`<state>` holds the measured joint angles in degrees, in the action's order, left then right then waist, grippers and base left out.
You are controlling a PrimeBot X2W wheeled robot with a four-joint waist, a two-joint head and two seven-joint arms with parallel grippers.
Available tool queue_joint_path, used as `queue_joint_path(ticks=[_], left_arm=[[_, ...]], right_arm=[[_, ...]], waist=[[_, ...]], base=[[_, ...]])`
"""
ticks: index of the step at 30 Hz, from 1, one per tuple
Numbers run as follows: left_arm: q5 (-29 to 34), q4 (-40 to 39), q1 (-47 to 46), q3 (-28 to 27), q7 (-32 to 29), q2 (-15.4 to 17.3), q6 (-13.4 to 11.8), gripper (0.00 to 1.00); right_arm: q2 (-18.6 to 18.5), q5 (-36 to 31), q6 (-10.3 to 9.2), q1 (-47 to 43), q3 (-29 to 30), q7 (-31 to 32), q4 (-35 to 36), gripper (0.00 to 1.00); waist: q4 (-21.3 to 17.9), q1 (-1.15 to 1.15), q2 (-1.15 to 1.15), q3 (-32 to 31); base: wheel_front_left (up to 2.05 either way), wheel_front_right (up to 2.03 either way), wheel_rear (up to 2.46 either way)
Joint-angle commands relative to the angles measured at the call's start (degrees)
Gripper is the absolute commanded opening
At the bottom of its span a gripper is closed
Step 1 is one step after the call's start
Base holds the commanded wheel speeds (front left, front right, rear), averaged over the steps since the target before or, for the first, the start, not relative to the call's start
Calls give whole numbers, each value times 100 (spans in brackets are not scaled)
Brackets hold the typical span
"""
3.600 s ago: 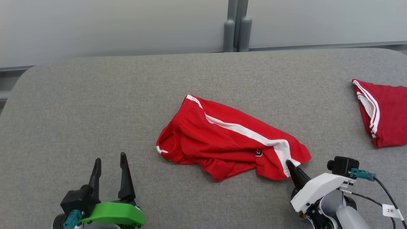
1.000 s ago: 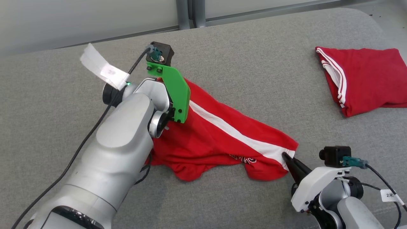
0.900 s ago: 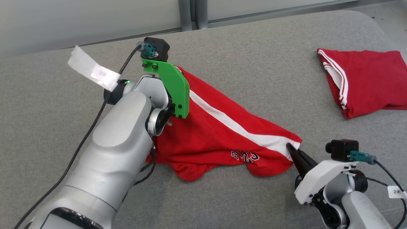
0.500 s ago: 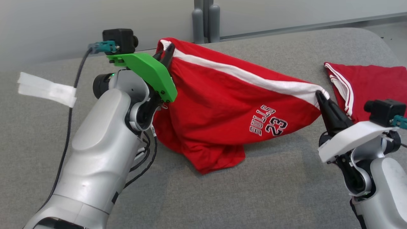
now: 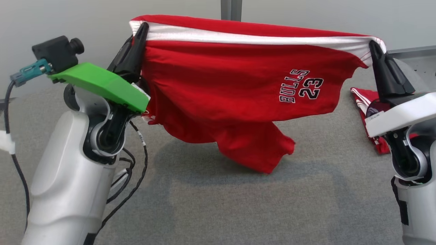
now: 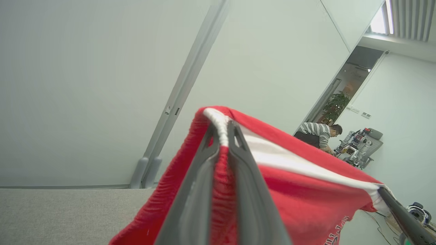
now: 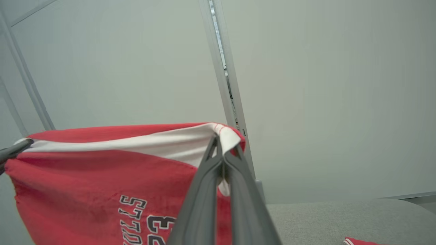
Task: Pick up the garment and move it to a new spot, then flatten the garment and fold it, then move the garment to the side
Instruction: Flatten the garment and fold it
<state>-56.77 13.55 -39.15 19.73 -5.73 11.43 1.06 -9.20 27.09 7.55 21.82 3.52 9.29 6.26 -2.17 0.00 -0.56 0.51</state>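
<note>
The garment (image 5: 238,85) is a pair of red shorts with a white side stripe and "BULLS 23" in white print. It hangs in the air, stretched between both grippers, its lower edge dangling just above the grey table (image 5: 218,204). My left gripper (image 5: 142,27) is shut on the waistband corner at the upper left; in the left wrist view the left gripper (image 6: 223,131) pinches the gathered elastic of the garment (image 6: 306,190). My right gripper (image 5: 373,44) is shut on the white-striped corner at the upper right. The right wrist view has the right gripper (image 7: 223,144) clamped on the garment (image 7: 102,183).
A second red garment (image 5: 361,97) with white trim lies folded on the table at the right, partly behind my right arm; the second garment (image 7: 357,241) peeks in at the bottom. A pale wall stands behind the table. A person (image 6: 318,132) stands far off by a doorway.
Both grippers have risen with the garment, lifting it off the table and pulling it taut between them. The head camera has also shifted.
</note>
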Motion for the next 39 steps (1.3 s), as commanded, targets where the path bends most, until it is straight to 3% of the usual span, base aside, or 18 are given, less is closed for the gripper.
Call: queue_joint_path(ticks=[1,8,12,16,22,26,28,32,35,39], left_arm=[[15,-109,145,-58,18,98,-50,0],[-100,-1497,690,-127,-235,297,-429,0],[-51,-1886,683,-106,-529,472,-667,0],[12,-1631,368,-66,-829,594,-825,0],[370,-514,-759,-41,-971,734,-904,0],[808,290,-1920,-138,-488,797,-762,0],[904,453,-2223,-210,-251,784,-692,0],[1119,896,-3151,-360,673,766,-170,0],[1191,1147,-3416,-333,1121,870,305,0],[1015,1565,-2957,-167,1325,1005,567,0]], right_arm=[[-14,17,-12,48,77,25,81,0],[44,121,-11,-104,195,285,864,0],[74,126,-10,-82,114,531,1032,0],[114,136,-9,333,-105,710,648,0],[253,-113,-7,1904,-479,525,-741,0],[414,-444,-12,3354,-402,-176,-1848,0],[448,-513,-12,3678,-335,-412,-2066,0],[556,-549,-17,4573,-184,-1215,-2625,0],[597,-408,-13,4626,-452,-1460,-2780,0],[596,-191,-11,3980,-1146,-1463,-2801,0]], waist=[[36,0,56,-55],[57,0,56,-125],[44,0,56,-29],[-18,0,56,270],[-254,0,56,1061],[-507,0,56,1527],[-564,0,56,1616],[-774,0,56,1925],[-880,0,56,2105],[-921,0,56,2345]], base=[[0,0,0],[0,0,0],[0,0,0],[0,0,0],[0,0,0],[0,0,0],[0,0,0],[0,0,0],[0,0,0],[0,0,0]])
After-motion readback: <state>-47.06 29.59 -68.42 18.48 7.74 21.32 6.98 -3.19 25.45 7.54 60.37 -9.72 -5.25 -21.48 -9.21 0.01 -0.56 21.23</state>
